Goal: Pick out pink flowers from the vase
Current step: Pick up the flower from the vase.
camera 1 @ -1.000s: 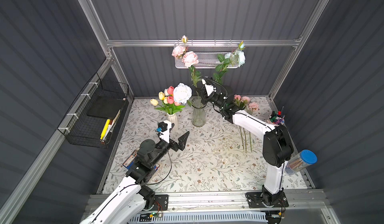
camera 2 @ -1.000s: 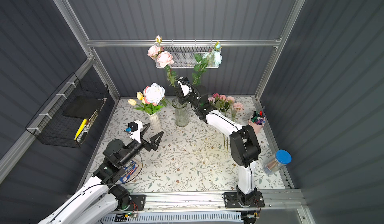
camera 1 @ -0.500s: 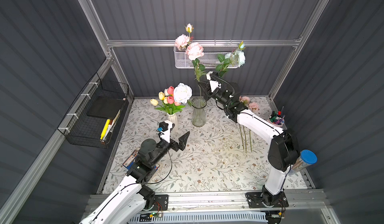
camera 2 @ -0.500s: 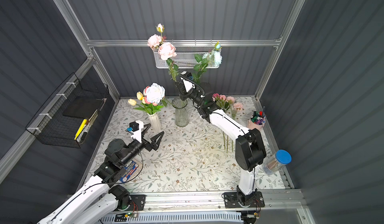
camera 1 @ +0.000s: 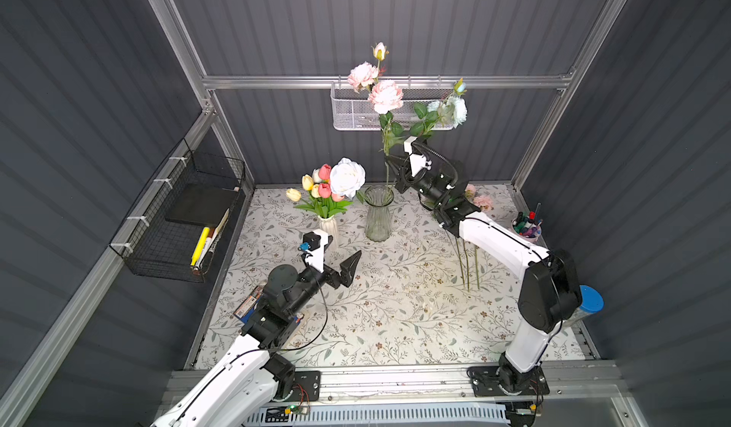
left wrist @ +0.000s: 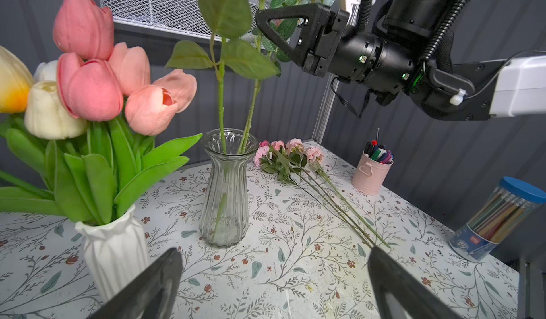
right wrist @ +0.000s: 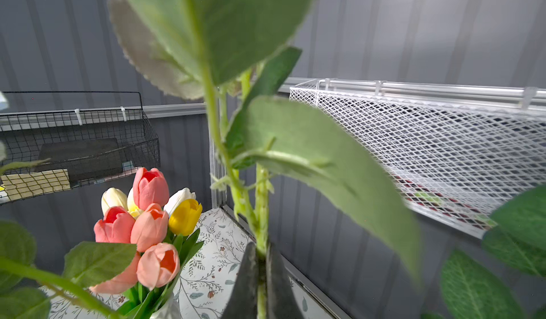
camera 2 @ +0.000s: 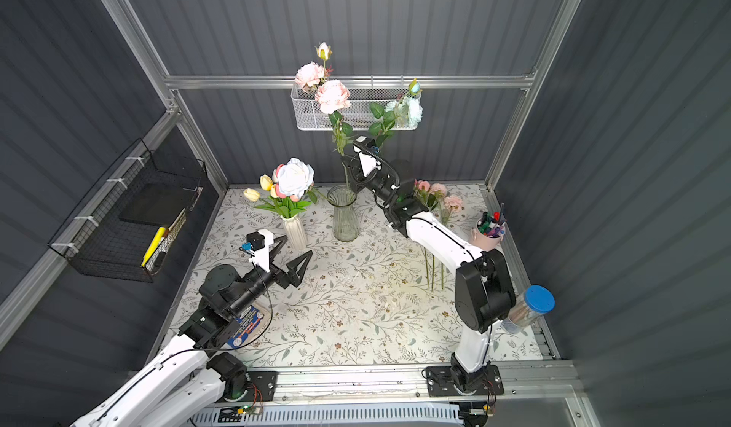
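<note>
A clear glass vase [camera 1: 378,215] [camera 2: 345,215] [left wrist: 226,190] stands at the back middle of the table. My right gripper [camera 1: 391,166] [camera 2: 348,164] [right wrist: 260,251] is shut on the green stem [right wrist: 261,202] of a pale pink flower [camera 1: 385,96] [camera 2: 332,96], high above the vase. The stem's lower end still hangs in the vase mouth. A pale blue rose [camera 1: 455,110] also stands in this vase. More pink flowers [camera 1: 480,199] [left wrist: 283,152] lie on the table at the back right. Salmon-pink tulips [camera 1: 324,184] [left wrist: 88,90] stand in a white vase [camera 1: 330,225]. My left gripper [camera 1: 336,255] [left wrist: 274,261] is open and empty beside that white vase.
A white mesh basket [camera 1: 356,112] hangs on the back wall behind the raised blooms. A black wire basket [camera 1: 178,223] hangs on the left wall. A pink pen cup [camera 1: 526,229] and a blue-lidded pencil jar [camera 1: 589,302] stand along the right edge.
My right gripper has risen with the pink flower, drawing its stem up out of the glass vase. The left arm has stayed where it was.
</note>
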